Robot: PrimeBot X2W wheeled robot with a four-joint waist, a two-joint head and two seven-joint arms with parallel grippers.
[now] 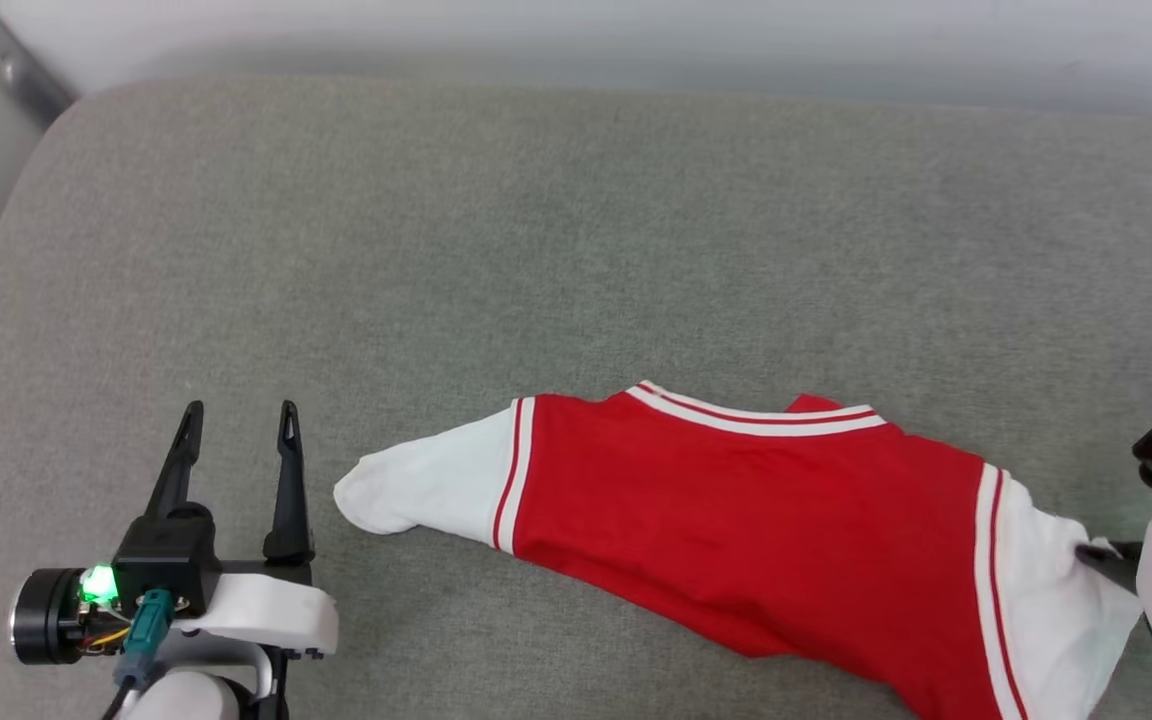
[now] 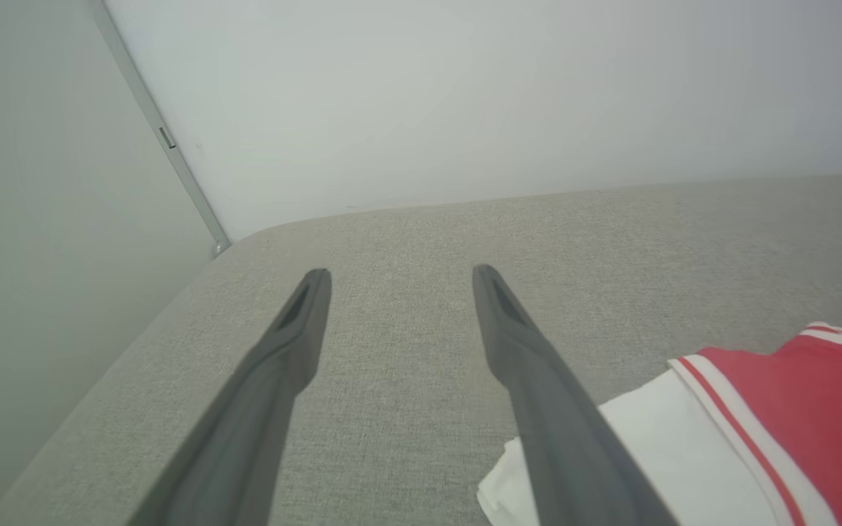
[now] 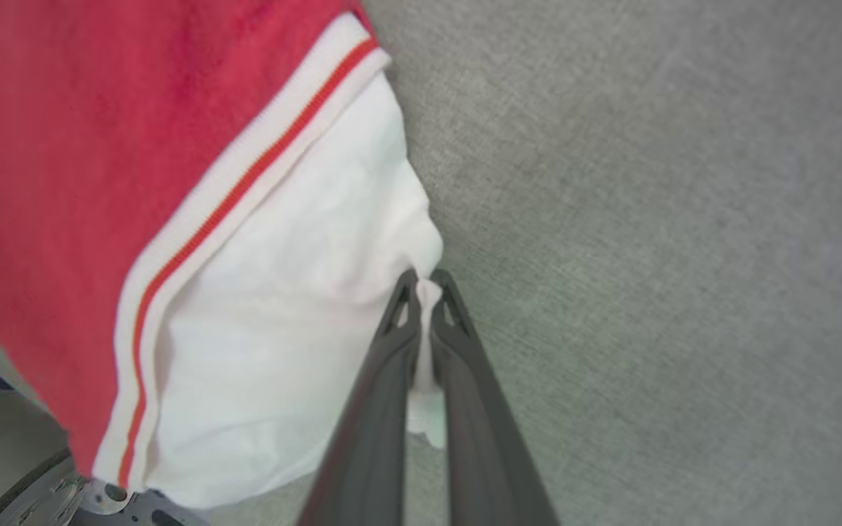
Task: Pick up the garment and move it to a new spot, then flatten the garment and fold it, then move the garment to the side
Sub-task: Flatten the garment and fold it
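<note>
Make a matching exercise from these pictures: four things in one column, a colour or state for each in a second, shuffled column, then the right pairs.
Column one
1 left pincer
2 right pincer
3 garment
4 cushion

Column two
A grey
B mostly red
C open, holding nothing
D shut on a white sleeve

Pairs: 1-C, 2-D, 3-B, 4-A

The garment [image 1: 736, 520] lies on the grey cushion [image 1: 536, 250]; left gripper [image 1: 241, 408], fingers apart, nearby.
</note>
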